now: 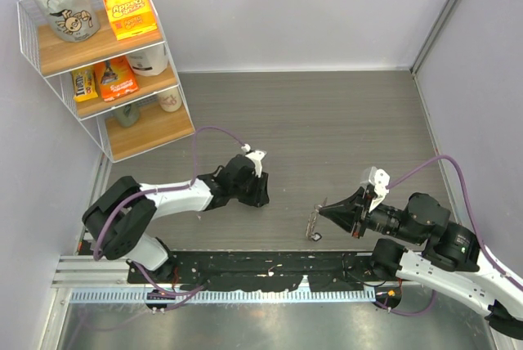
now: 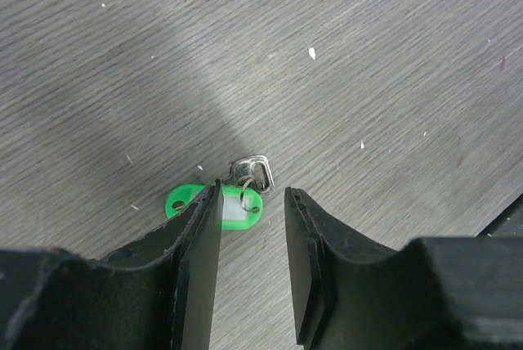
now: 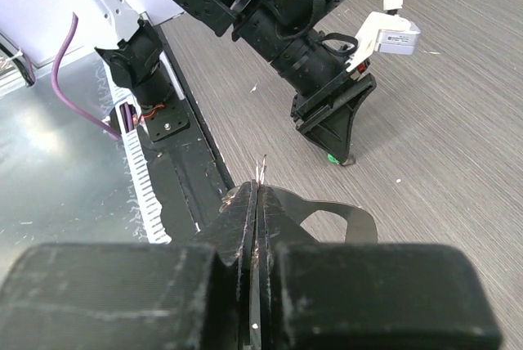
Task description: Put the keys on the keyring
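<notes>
The key with a bright green head (image 2: 214,205) lies on the table with a small silver metal piece (image 2: 255,173) at its far end. My left gripper (image 2: 253,193) is open and hovers just above it, the left finger (image 2: 203,252) covering part of the green head. In the top view the left gripper (image 1: 260,195) hides the key. My right gripper (image 1: 324,211) is shut on the thin silvery keyring (image 1: 315,226), which dangles above the table. In the right wrist view the keyring's thin wire ends (image 3: 261,167) and a grey loop stick out of the shut right gripper (image 3: 257,190); the green head (image 3: 331,156) shows under the left gripper.
A white wire shelf (image 1: 106,64) with snack packs stands at the back left. A black rail (image 1: 270,268) and a metal plate run along the near edge under the arm bases. Grey walls close the table on three sides.
</notes>
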Tool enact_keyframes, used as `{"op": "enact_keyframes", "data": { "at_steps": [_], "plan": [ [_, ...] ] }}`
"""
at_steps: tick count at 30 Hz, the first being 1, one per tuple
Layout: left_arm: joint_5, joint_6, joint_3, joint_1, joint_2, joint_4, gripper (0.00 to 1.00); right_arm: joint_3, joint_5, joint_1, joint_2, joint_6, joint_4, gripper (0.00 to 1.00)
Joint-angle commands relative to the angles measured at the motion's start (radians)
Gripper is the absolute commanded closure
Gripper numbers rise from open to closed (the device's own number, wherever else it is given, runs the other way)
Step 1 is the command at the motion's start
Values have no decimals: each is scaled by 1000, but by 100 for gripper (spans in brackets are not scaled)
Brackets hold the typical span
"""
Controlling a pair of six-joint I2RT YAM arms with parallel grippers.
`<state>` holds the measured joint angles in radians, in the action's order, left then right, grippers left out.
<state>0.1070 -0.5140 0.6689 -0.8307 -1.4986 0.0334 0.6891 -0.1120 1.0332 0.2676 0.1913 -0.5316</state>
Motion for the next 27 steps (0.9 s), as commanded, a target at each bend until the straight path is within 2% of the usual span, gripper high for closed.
{"op": "enact_keyframes", "data": {
  "at_steps": [1,7,27],
  "plan": [
    [-32,17,46,-8,-29,5,59,4,-11,5,-7,10,62,95],
    [-12,17,54,-21,-45,5,60,3,-5,4,-7,4,61,95],
    [-20,19,28,-51,0,-26,77,0,-11,5,-8,10,68,95]
  ]
}}
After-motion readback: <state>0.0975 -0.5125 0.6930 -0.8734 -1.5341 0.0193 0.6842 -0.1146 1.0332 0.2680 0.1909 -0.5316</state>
